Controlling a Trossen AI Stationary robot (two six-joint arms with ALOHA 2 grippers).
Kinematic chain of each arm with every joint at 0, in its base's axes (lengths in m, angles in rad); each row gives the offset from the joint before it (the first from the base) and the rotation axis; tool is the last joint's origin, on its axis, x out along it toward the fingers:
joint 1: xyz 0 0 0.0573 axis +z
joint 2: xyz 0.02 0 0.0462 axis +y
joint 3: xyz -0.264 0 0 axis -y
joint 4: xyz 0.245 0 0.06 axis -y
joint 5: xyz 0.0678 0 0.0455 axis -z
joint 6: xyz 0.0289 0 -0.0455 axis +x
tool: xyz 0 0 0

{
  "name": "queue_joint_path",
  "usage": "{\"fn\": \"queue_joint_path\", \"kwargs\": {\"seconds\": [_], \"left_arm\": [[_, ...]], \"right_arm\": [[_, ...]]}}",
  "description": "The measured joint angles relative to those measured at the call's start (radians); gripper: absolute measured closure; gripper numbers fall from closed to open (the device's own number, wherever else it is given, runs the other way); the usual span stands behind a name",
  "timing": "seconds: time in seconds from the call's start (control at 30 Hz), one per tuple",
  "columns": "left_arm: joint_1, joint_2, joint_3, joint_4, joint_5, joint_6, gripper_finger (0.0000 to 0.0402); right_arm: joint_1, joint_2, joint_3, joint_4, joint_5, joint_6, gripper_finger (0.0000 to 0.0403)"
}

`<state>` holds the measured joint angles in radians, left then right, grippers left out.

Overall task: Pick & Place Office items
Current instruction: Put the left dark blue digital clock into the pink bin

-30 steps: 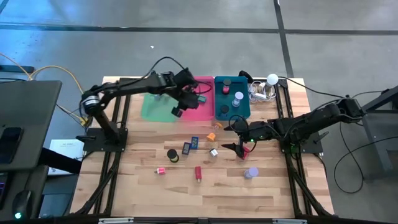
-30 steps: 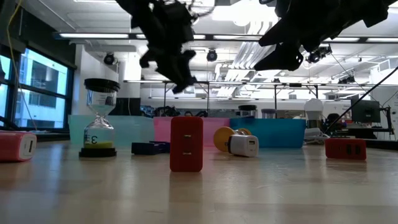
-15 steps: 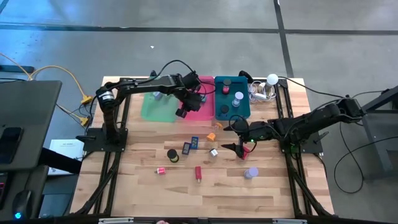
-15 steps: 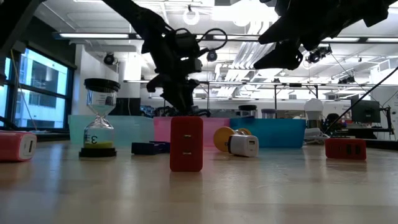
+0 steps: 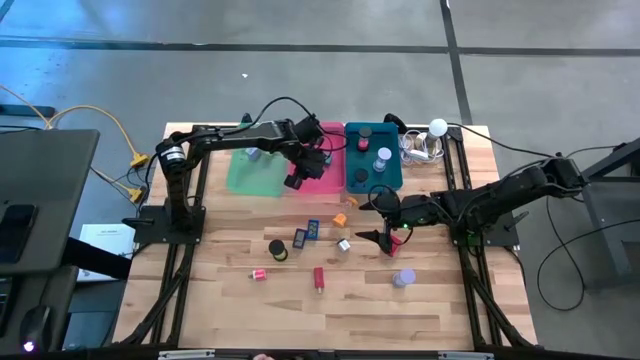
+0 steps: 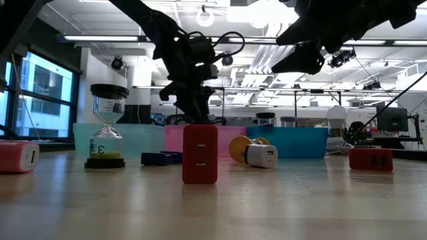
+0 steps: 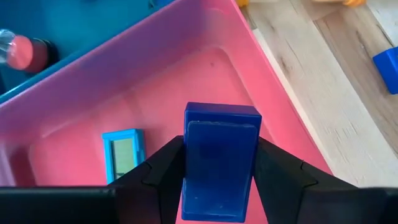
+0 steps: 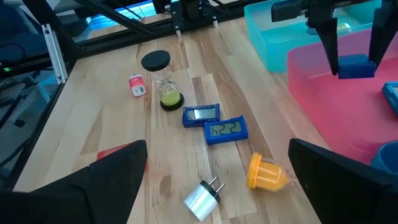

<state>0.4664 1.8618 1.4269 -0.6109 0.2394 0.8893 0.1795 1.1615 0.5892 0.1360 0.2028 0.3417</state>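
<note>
**Left arm over pink tray, blue block in jaws**

Left gripper (image 7: 217, 180) is positioned above the pink tray (image 7: 155, 93), its two fingers pinching a dark blue block (image 7: 221, 162) by the sides. In the right wrist view the same block (image 8: 356, 65) hangs well above the tray floor. A light blue clip-like item with a small display (image 7: 123, 154) lies flat in the pink tray beside the held block.

Right gripper (image 5: 385, 238) is spread wide, holding nothing, and hovers over the table near the front of the teal tray (image 5: 352, 180). A red block (image 5: 402, 237) lies close beside it.

On the bare table, seen from the right wrist: an hourglass with a black cap and green sand (image 8: 163, 81), standing upright; a small red-and-white piece (image 8: 136, 86) next to it; two blue display items (image 8: 214, 122) lying side by side, touching or nearly so; an orange piece (image 8: 264, 172) on its side; a white plug adapter (image 8: 202, 199).

High view also shows a red block (image 5: 319, 279) and a lavender cylinder (image 5: 403, 277) nearer the table front. The green tray (image 5: 240, 178) sits left of the pink one.
</note>
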Motion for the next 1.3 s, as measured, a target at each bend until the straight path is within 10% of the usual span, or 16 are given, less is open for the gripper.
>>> {"fn": "queue_joint_path", "kwargs": {"seconds": [1.3], "left_arm": [[-0.009, 0.000, 0.000, 0.031, -0.008, -0.053, 0.0224]], "right_arm": [[0.000, 0.000, 0.000, -0.012, 0.000, 0.002, 0.0022]]}}
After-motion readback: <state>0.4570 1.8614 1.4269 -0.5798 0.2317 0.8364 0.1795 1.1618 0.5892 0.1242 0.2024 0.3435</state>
